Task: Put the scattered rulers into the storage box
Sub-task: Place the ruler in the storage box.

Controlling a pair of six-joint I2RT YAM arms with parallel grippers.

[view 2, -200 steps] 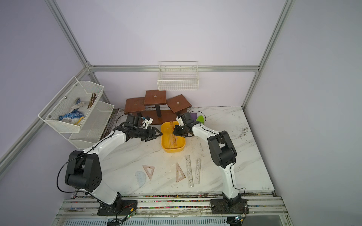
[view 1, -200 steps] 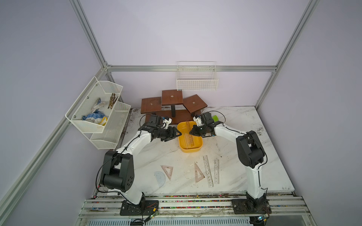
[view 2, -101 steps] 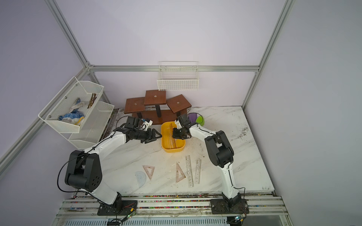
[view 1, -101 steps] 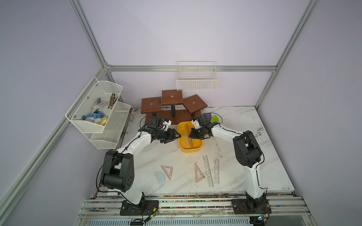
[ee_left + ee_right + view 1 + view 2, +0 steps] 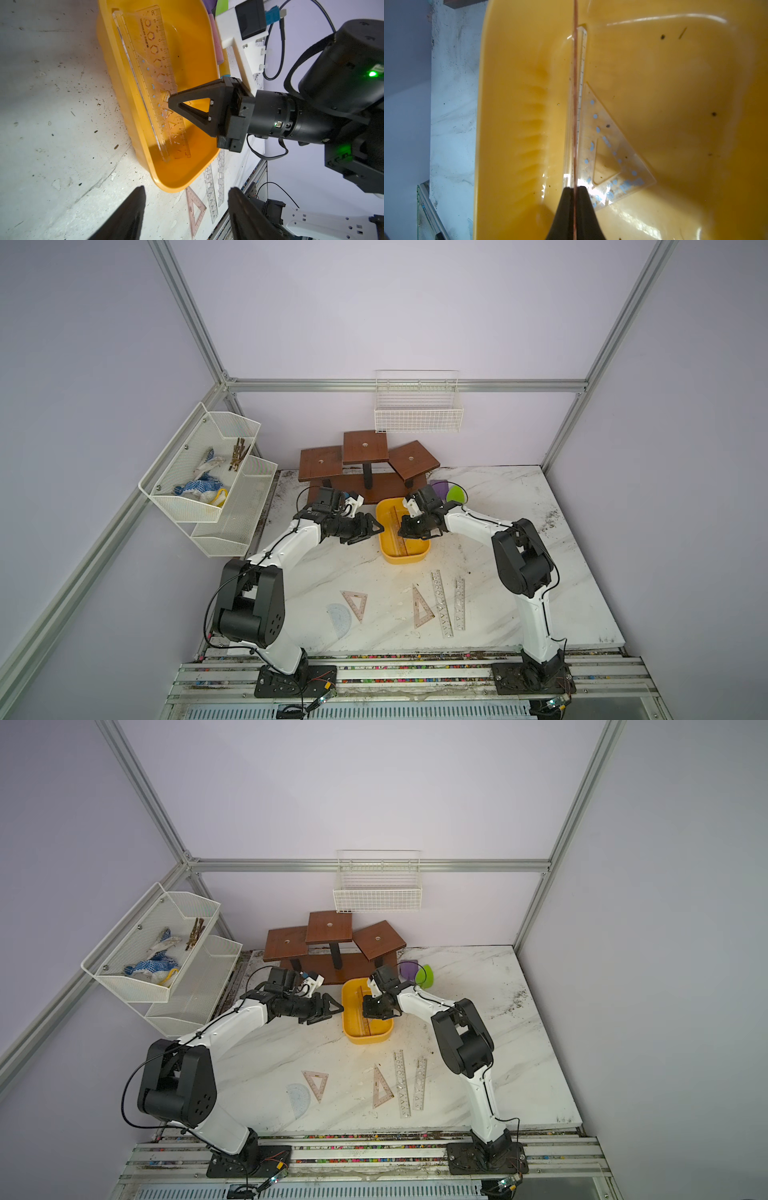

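1. Storage box (image 5: 405,558), yellow, on the marble table (image 5: 519,531). Its long axis runs from the arm-base end to the far end, open side up.
2. Right gripper (image 5: 171,101) reaches in over the box's right long wall. Its jaws are pressed together on the pinkish ruler (image 5: 158,62), near the ruler's middle.
3. Left gripper (image 5: 372,526) is just outside the box's left long wall, pointing at it. Jaws are spread apart with nothing between them.
4. The pinkish ruler is inside the box, long axis parallel to the box's. It stands on its long edge and shows edge-on in the right wrist view (whether that edge rests on the box floor I cannot tell).
5. Count inside the box is three. They are the held ruler, one clear straightedge (image 5: 582,62) lying flat lengthwise, and one clear set square (image 5: 631,170) touching it.
6. Count on the table beyond the box's near end is five. There are two loose straightedges (image 5: 441,601) (image 5: 458,601) roughly parallel to the box, two pinkish set squares (image 5: 356,602) (image 5: 422,608) and one bluish protractor (image 5: 338,620).
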